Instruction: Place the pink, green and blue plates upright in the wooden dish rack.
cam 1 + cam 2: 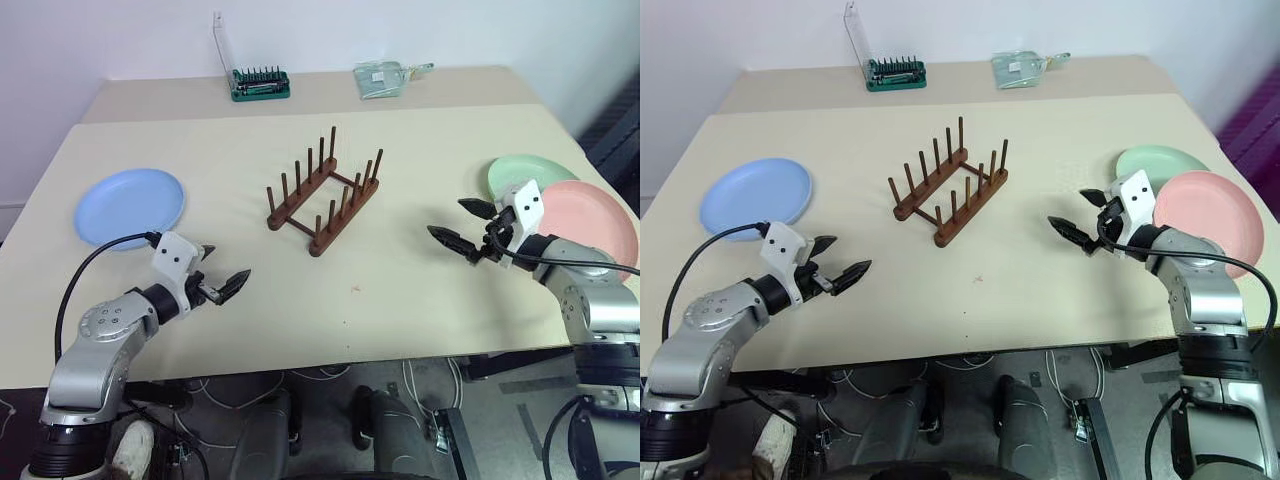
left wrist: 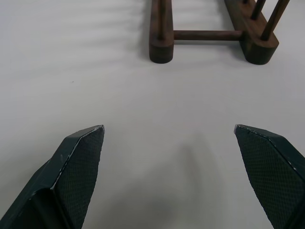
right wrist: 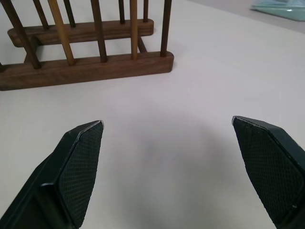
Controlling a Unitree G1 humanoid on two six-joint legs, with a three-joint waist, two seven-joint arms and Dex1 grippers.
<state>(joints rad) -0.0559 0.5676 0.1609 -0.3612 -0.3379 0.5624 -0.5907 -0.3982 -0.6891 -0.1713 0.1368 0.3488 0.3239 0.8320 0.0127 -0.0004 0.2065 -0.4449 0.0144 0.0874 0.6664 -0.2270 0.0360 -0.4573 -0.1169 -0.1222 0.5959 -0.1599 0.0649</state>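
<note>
The wooden dish rack (image 1: pixel 325 195) stands empty in the middle of the table, its pegs upright. A blue plate (image 1: pixel 130 205) lies flat at the left. At the right, a green plate (image 1: pixel 520 172) lies flat with a pink plate (image 1: pixel 590 220) overlapping its near edge. My left gripper (image 1: pixel 226 262) hovers open over the near left of the table, pointing toward the rack (image 2: pixel 162 47), with nothing between its fingers. On the other side my right gripper (image 1: pixel 447 217) is open and empty just left of the green and pink plates, aimed at the rack (image 3: pixel 86 67).
A green tray of screwdriver bits (image 1: pixel 261 84) and a clear plastic bag (image 1: pixel 385 78) sit on the far table. The near table edge (image 1: pixel 330 365) runs well below both grippers. Bare tabletop surrounds the rack.
</note>
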